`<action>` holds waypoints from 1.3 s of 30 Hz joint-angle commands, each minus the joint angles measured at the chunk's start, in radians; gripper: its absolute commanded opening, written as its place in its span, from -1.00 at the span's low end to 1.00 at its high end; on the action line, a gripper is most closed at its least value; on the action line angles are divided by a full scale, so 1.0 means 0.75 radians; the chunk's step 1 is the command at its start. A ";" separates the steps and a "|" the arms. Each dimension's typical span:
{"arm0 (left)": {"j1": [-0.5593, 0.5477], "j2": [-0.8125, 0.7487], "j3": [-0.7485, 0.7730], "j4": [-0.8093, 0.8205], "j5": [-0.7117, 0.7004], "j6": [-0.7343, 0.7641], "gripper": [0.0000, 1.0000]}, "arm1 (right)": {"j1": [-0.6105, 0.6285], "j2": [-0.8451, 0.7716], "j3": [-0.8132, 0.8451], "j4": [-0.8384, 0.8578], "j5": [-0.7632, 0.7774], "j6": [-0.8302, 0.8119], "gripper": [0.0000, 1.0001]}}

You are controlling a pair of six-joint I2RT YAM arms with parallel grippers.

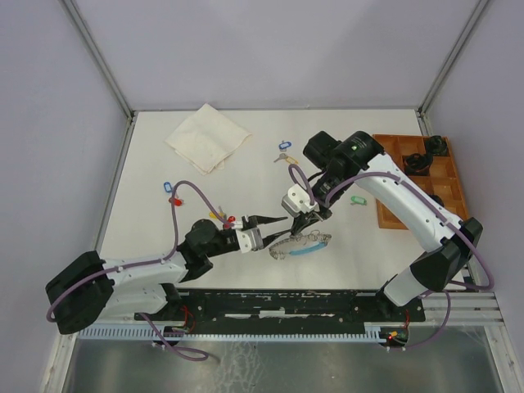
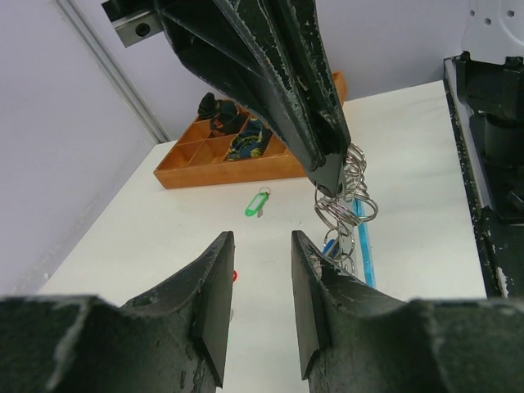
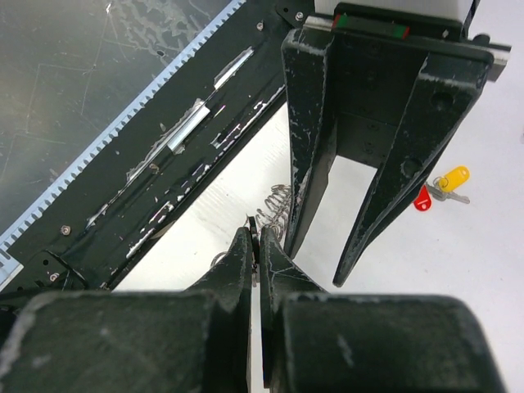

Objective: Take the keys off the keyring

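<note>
The keyring [image 1: 299, 246], a silvery chain loop with a light-blue band [image 1: 305, 252], hangs from my right gripper over the table's front middle. My right gripper [image 1: 309, 218] is shut on its bunch of silver rings [image 2: 345, 195], with the fingertips pinched together in the right wrist view [image 3: 256, 236]. The blue band [image 2: 364, 250] hangs below them. My left gripper [image 1: 282, 225] is open and empty just left of the rings [image 2: 260, 239], not touching them. Loose tagged keys lie on the table: green [image 1: 356, 200], blue [image 1: 284, 146], red and yellow [image 1: 223, 219], blue and red [image 1: 173, 191].
A crumpled white cloth [image 1: 207, 136] lies at the back left. A wooden compartment tray [image 1: 449, 187] with dark items stands at the right edge. The black base rail [image 1: 286, 304] runs along the near edge, on the near side of the keyring.
</note>
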 commanded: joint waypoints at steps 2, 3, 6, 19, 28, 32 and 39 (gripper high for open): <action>0.013 0.078 0.082 0.123 0.137 0.083 -0.16 | 0.021 -0.034 0.048 -0.210 -0.069 -0.035 -0.99; 0.012 0.089 0.085 0.131 0.159 0.092 -0.15 | 0.023 -0.035 0.046 -0.210 -0.072 -0.035 -0.99; 0.015 0.117 0.085 0.154 0.218 0.104 -0.14 | 0.027 -0.043 0.039 -0.210 -0.077 -0.041 -0.99; 0.014 0.178 0.100 0.209 0.372 0.071 -0.12 | 0.029 -0.068 0.009 -0.209 -0.102 -0.058 -0.99; 0.015 0.193 0.071 0.297 0.373 -0.002 -0.14 | 0.030 -0.062 -0.004 -0.210 -0.119 -0.063 -0.99; 0.014 0.201 0.069 0.306 0.372 -0.019 -0.31 | 0.029 -0.057 -0.009 -0.209 -0.124 -0.065 -0.99; 0.013 0.191 0.046 0.300 0.333 -0.029 -0.48 | 0.028 -0.067 -0.006 -0.208 -0.122 -0.062 -0.99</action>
